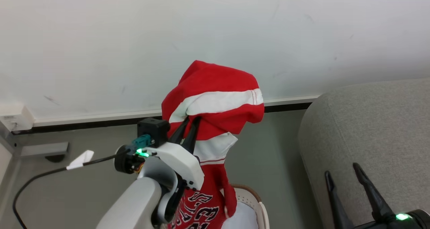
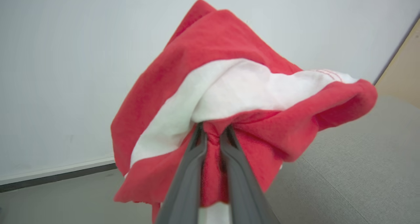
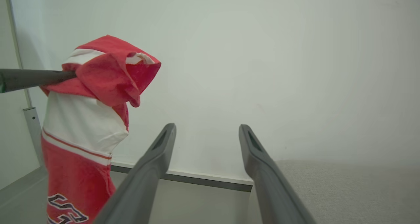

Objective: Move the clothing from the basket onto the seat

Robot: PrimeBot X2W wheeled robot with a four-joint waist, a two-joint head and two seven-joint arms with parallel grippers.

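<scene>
A red garment with white stripes [image 1: 215, 101] hangs in the air, draped over my left gripper [image 1: 190, 121], which is shut on its fabric [image 2: 229, 96]. The cloth trails down, dark lettering low on it [image 1: 198, 207], into the cream basket [image 1: 257, 202], of which a piece of rim shows at the bottom. The grey seat [image 1: 369, 128] lies to the right of the garment. My right gripper [image 1: 341, 175] stands open over the seat's near edge, nothing between its fingers [image 3: 157, 158]. In the right wrist view the garment [image 3: 98, 82] hangs at the left beside the seat [image 3: 344, 184].
A white wall [image 1: 134, 37] with a dark baseboard [image 1: 84, 125] runs behind. A black cable with a white tag [image 1: 80, 160] crosses the grey floor at left. A white socket box [image 1: 15, 120] sits at the wall's left end.
</scene>
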